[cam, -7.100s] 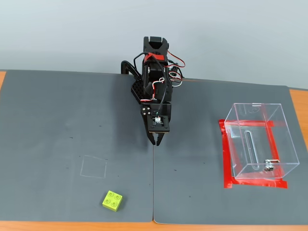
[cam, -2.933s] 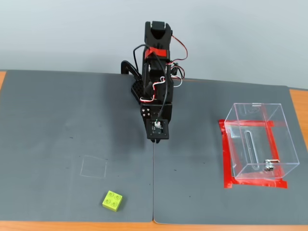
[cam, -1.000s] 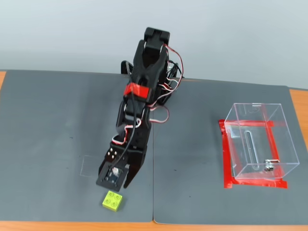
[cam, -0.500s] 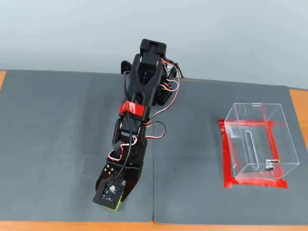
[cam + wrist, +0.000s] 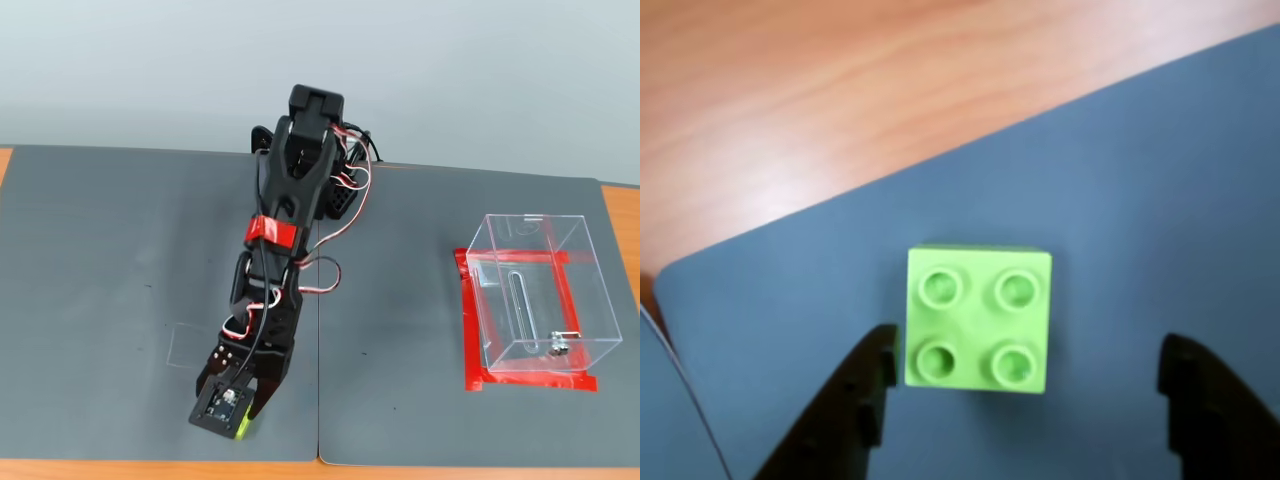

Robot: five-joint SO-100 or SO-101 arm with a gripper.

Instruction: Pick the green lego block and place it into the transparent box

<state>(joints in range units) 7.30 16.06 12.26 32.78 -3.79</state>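
Two views showed one moment on a wooden worktop [image 5: 790,90] covered by dark grey mats [image 5: 100,260].

In the wrist view, the green lego block [image 5: 979,318] sat flat on a grey mat, its four round studs facing up. The end effector [image 5: 1030,410] was spread wide and released, gripping nothing. Its left black finger [image 5: 855,400] stood just beside the block's lower left corner, possibly touching it; the blur made that impossible to tell. The right finger [image 5: 1210,400] stood well apart from the block, with bare mat between them. Beyond the mat's rounded edge, orange-brown wood filled the upper left of this view.

In the fixed view, the black arm [image 5: 290,230] reached from the back of the mats toward the near edge, with red, white and black wires looping along it. The end effector [image 5: 240,415] pointed down near the front edge of the left mat. Only a sliver of the block [image 5: 243,428] showed, lime green, under the wrist camera housing, which hid the rest.

The transparent box [image 5: 540,295] stood well apart on the right mat, upright and open-topped, with red tape [image 5: 470,330] around its footprint and a small metal fitting [image 5: 557,349] at its base. Nothing lay on the mat between the arm and the box. A seam [image 5: 318,400] between the two mats ran just right of the end effector.
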